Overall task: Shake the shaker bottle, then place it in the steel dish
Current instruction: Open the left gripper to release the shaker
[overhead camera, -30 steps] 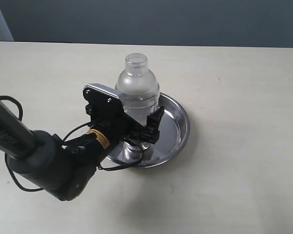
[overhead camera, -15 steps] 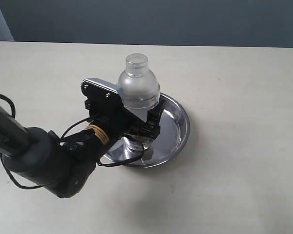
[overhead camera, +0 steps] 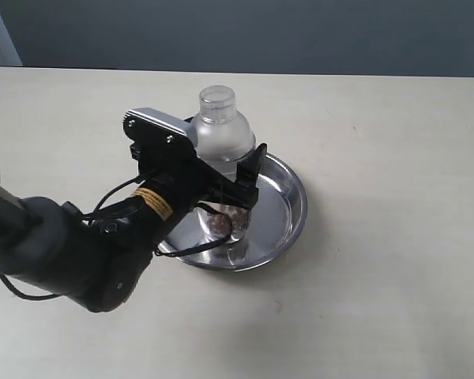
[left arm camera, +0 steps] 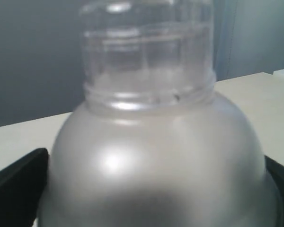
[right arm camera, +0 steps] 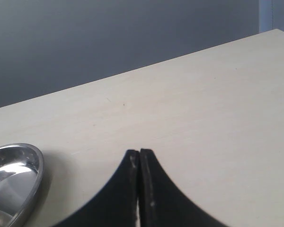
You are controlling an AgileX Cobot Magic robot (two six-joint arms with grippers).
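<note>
The clear shaker bottle [overhead camera: 220, 134] stands upright in the steel dish [overhead camera: 299, 197], its base with small brown bits low over the dish's bottom. My left gripper [overhead camera: 225, 185] is open around the bottle's body below the domed shoulder, one black finger [overhead camera: 254, 170] showing on its right side. In the left wrist view the shaker bottle [left arm camera: 156, 156] fills the frame, with dark fingers [left arm camera: 16, 189] at both edges. My right gripper [right arm camera: 139, 153] is shut and empty over bare table, and the dish's rim [right arm camera: 33, 163] shows off to one side of it. The right arm is out of the exterior view.
The dish sits near the middle of a pale wooden table [overhead camera: 395, 300]. A dark grey wall [overhead camera: 300, 31] runs behind the table's far edge. The left arm's black body and cables [overhead camera: 71, 253] lie over the table in front and to the left of the dish.
The left gripper has risen and shifted a little up in the exterior view. The bottle now looks about as big and as high as before, and its brown bits show.
</note>
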